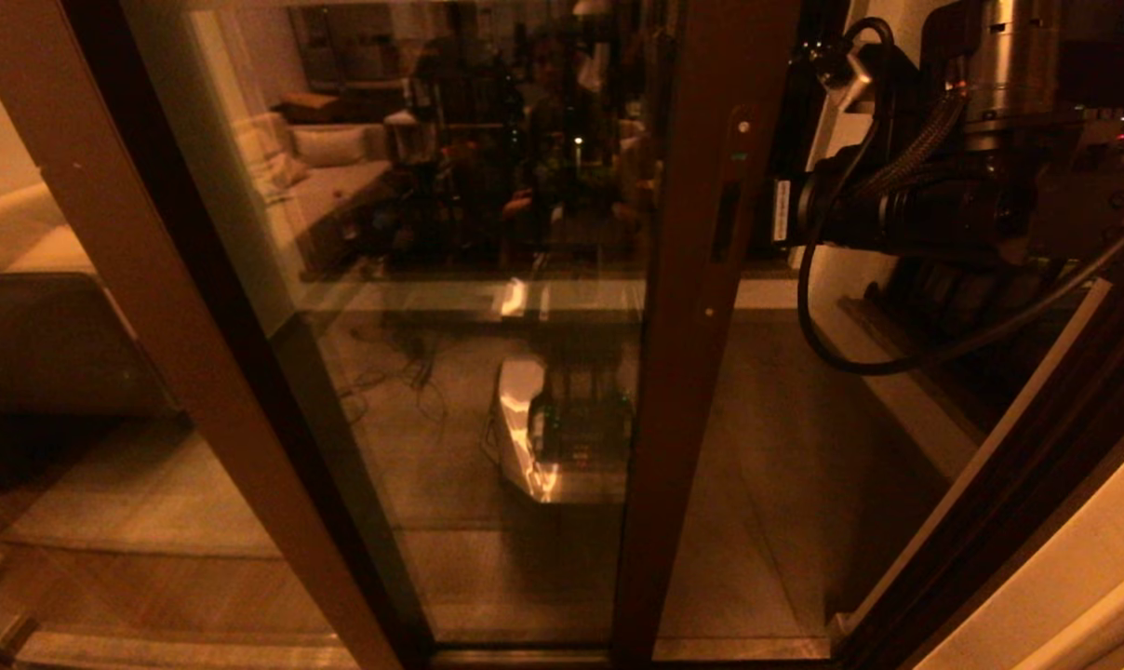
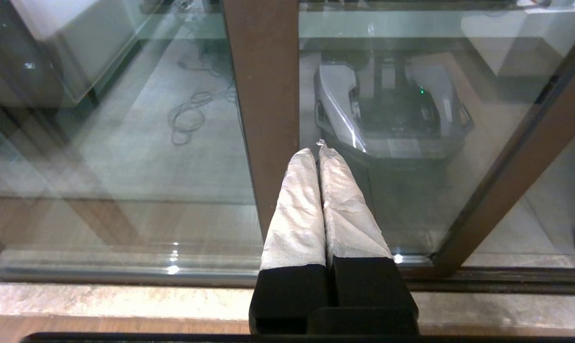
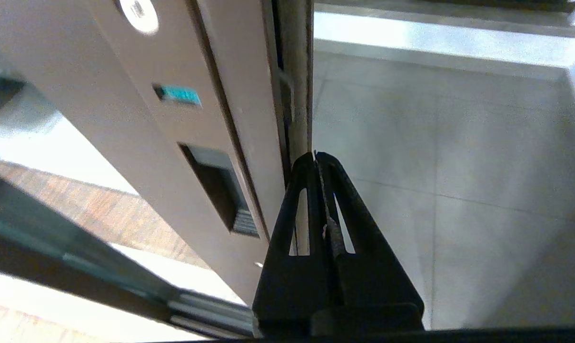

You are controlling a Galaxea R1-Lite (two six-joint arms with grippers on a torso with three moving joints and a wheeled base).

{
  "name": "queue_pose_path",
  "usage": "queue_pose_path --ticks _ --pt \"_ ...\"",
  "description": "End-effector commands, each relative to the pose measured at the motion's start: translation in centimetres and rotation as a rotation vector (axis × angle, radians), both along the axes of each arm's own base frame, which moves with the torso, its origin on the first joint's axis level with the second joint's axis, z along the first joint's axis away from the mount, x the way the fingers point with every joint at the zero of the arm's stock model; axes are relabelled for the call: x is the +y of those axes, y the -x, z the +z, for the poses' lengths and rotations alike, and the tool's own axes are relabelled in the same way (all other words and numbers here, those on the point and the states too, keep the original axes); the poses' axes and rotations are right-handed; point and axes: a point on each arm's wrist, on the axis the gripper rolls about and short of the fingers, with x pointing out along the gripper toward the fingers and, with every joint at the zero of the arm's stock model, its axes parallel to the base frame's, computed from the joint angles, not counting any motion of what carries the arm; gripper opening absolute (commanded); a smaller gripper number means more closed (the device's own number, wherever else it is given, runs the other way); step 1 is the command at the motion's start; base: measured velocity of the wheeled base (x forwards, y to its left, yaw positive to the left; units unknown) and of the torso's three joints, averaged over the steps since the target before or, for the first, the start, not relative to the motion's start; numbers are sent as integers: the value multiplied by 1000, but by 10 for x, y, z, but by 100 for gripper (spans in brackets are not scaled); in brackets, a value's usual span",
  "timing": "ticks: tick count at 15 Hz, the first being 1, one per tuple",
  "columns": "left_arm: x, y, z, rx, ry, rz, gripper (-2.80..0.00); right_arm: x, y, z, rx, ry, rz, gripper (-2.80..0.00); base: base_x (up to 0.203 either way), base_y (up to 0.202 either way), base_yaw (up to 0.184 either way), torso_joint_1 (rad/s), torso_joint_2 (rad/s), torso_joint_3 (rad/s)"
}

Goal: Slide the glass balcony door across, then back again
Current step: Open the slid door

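The glass balcony door (image 1: 488,279) is a reflective pane in a dark brown frame, and its right upright carries a slim handle plate (image 1: 725,219). It stands partly slid across, leaving a gap on its right. My right arm (image 1: 897,209) reaches in from the upper right toward that upright. In the right wrist view my right gripper (image 3: 314,156) is shut and empty, its tips at the door's narrow edge (image 3: 294,71), beside the recessed handle (image 3: 218,190). My left gripper (image 2: 316,151), its fingers wrapped in white, is shut on nothing and points at a brown upright (image 2: 263,95) low on the glass.
A second brown-framed pane (image 1: 106,279) stands at the left. The dark jamb (image 1: 1037,447) bounds the gap on the right, with tiled balcony floor (image 1: 776,447) beyond. A floor track (image 2: 506,278) and stone sill (image 2: 102,300) run along the bottom.
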Motion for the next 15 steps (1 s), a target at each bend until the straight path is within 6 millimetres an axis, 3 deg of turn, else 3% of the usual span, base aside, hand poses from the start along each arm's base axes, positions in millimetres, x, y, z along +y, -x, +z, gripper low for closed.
queue_pose_path --ticks 1,5,10,13,15 --pt "0 0 0 0 0 0 -280 8 0 -4 9 6 14 -280 0 0 0 0 0 0" --pt "0 0 0 0 0 0 -280 15 2 -5 7 7 23 -280 0 0 0 0 0 0" --pt "0 0 0 0 0 0 -280 9 12 0 -2 3 -5 -280 0 0 0 0 0 0" --pt "0 0 0 0 0 0 -280 -13 48 11 -19 -7 -14 -280 0 0 0 0 0 0" --pt "0 0 0 0 0 0 -280 -35 90 14 -34 -14 -19 -280 0 0 0 0 0 0"
